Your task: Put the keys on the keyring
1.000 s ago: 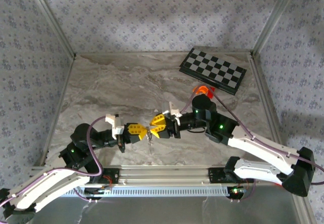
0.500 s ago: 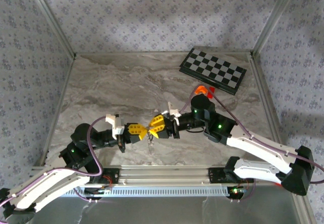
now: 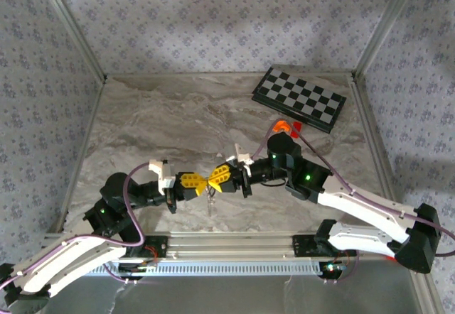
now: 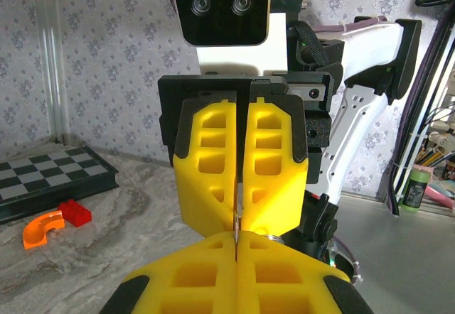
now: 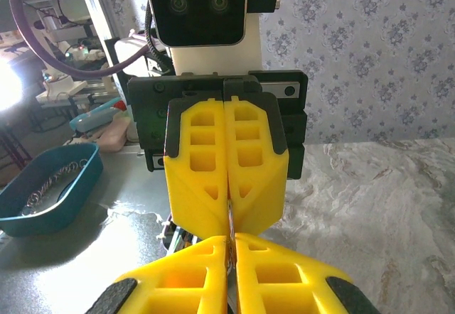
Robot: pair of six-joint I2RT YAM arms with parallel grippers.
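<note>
My two grippers meet tip to tip well above the table's front middle. A thin flat key [image 4: 235,218], seen edge-on, runs from between the left gripper's [image 3: 202,183] yellow fingers into the right gripper's [image 3: 212,182]. The left fingers are pressed on it; the right ones are still closing. In the right wrist view the same key [image 5: 229,222] sits in the slit of the left gripper [image 5: 229,223] and of my right gripper [image 5: 231,241]. A loop of the keyring [image 4: 272,238] shows just under the right fingers. Metal pieces [image 3: 211,202] dangle below the meeting point.
A folded chessboard [image 3: 299,99] lies at the back right, with an orange curved piece [image 3: 281,126] and a red brick [image 3: 294,125] in front of it. A blue tray [image 5: 43,190] holding metal rings sits off the table. Patterned walls close in three sides.
The right gripper has slid a little left and nearly closed its fingers, so its tips now touch the left gripper's. The left gripper stayed shut in place.
</note>
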